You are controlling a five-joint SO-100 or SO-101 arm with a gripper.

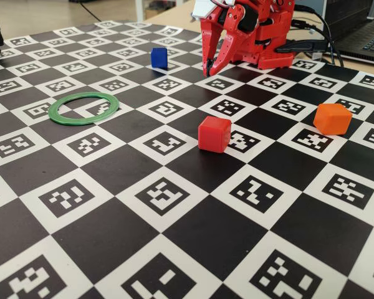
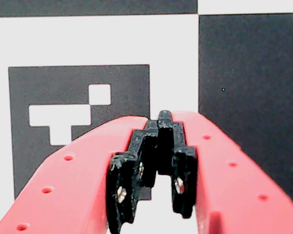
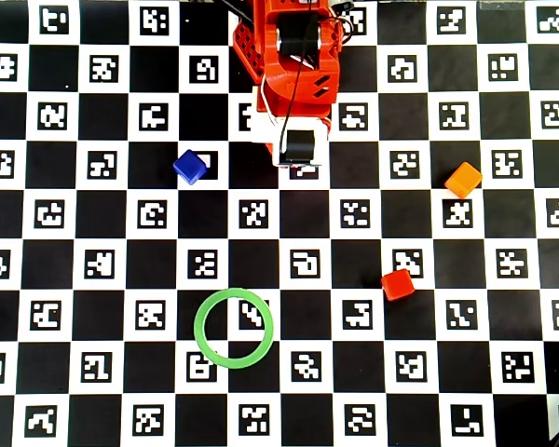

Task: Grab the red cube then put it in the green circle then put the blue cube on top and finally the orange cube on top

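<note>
In the overhead view the red two-finger gripper was hidden beneath the arm's own white-and-black wrist housing, so its fingertips could not be made out. The fixed view cut the red plastic arm off at the top edge. The wrist view's lower edge cropped both red fingers, and no cube appeared there.

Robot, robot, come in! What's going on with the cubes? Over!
Fingers shut, empty, parked near base. Red cube, blue cube, orange cube all loose on board. Green ring empty. Nothing blocking.
</note>
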